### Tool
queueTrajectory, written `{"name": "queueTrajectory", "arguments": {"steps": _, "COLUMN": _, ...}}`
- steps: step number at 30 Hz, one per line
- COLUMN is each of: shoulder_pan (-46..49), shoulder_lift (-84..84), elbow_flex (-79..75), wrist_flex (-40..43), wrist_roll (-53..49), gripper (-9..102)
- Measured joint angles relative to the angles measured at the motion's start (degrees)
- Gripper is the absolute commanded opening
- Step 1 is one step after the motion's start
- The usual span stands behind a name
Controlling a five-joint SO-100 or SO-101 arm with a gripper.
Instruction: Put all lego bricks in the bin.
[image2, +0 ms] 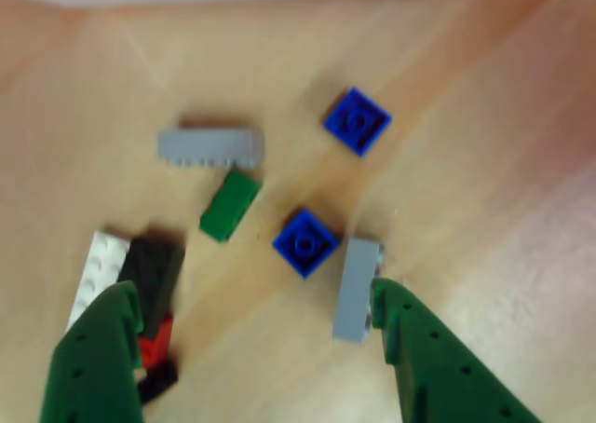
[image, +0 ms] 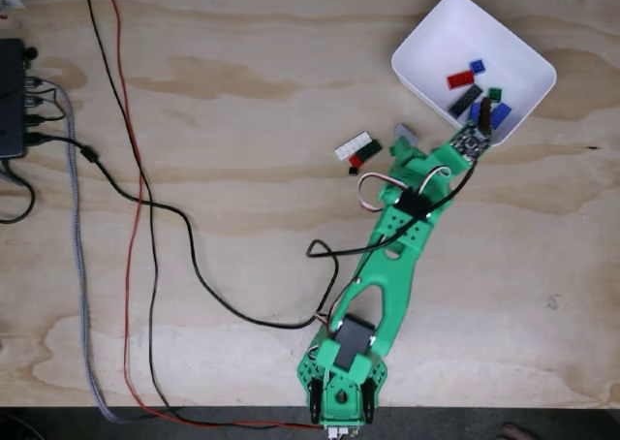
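In the other view my gripper (image2: 251, 293) is open, its green fingers (image2: 98, 358) spread wide at the bottom. A grey brick (image2: 356, 288) lies against the right finger's tip. The left finger overlaps a white (image2: 101, 266), black and red cluster. Beyond these lie two blue square plates (image2: 305, 241), a green brick (image2: 229, 204) and a grey toothed brick (image2: 210, 147). In the fixed view the white bin (image: 426, 43) holds several bricks, among them a red one (image: 460, 78). A white, green, red and black cluster (image: 356, 149) and a grey brick (image: 405, 130) lie on the table.
The green arm (image: 387, 256) stretches from the table's near edge up to the bin's lower rim, its circuit board (image: 472, 141) at the top end. Black, red and grey cables (image: 136, 217) cross the left half of the wooden table, some running to a black box (image: 10, 96).
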Motion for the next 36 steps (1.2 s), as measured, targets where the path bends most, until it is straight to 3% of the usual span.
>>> {"name": "queueTrajectory", "arguments": {"steps": 3, "shoulder_pan": -1.8, "shoulder_lift": 12.0, "elbow_flex": 13.7, "wrist_flex": -2.6, "wrist_roll": -2.4, "gripper": 23}}
{"name": "queueTrajectory", "arguments": {"steps": 7, "shoulder_pan": -2.3, "shoulder_lift": 16.0, "elbow_flex": 19.2, "wrist_flex": -6.2, "wrist_roll": -3.1, "gripper": 23}}
{"name": "queueTrajectory", "arguments": {"steps": 13, "shoulder_pan": 1.1, "shoulder_lift": -1.6, "elbow_flex": 15.5, "wrist_flex": -11.1, "wrist_roll": -3.1, "gripper": 23}}
{"name": "queueTrajectory", "arguments": {"steps": 17, "shoulder_pan": 3.5, "shoulder_lift": -10.8, "elbow_flex": 11.4, "wrist_flex": -13.8, "wrist_roll": -3.2, "gripper": 17}}
{"name": "queueTrajectory", "arguments": {"steps": 20, "shoulder_pan": 4.2, "shoulder_lift": -13.7, "elbow_flex": 8.1, "wrist_flex": -14.2, "wrist_roll": -3.1, "gripper": 15}}
{"name": "queueTrajectory", "arguments": {"steps": 23, "shoulder_pan": 4.2, "shoulder_lift": -14.7, "elbow_flex": 7.2, "wrist_flex": -14.9, "wrist_roll": -3.1, "gripper": 0}}
{"name": "queueTrajectory", "arguments": {"steps": 28, "shoulder_pan": 4.2, "shoulder_lift": -14.4, "elbow_flex": 7.4, "wrist_flex": -15.7, "wrist_roll": -3.1, "gripper": 0}}
{"name": "queueTrajectory", "arguments": {"steps": 33, "shoulder_pan": 0.6, "shoulder_lift": -2.9, "elbow_flex": 9.8, "wrist_flex": -8.5, "wrist_roll": 0.8, "gripper": 0}}
{"name": "queueTrajectory", "arguments": {"steps": 36, "shoulder_pan": -4.0, "shoulder_lift": 10.8, "elbow_flex": 4.3, "wrist_flex": 1.8, "wrist_roll": 4.5, "gripper": 0}}
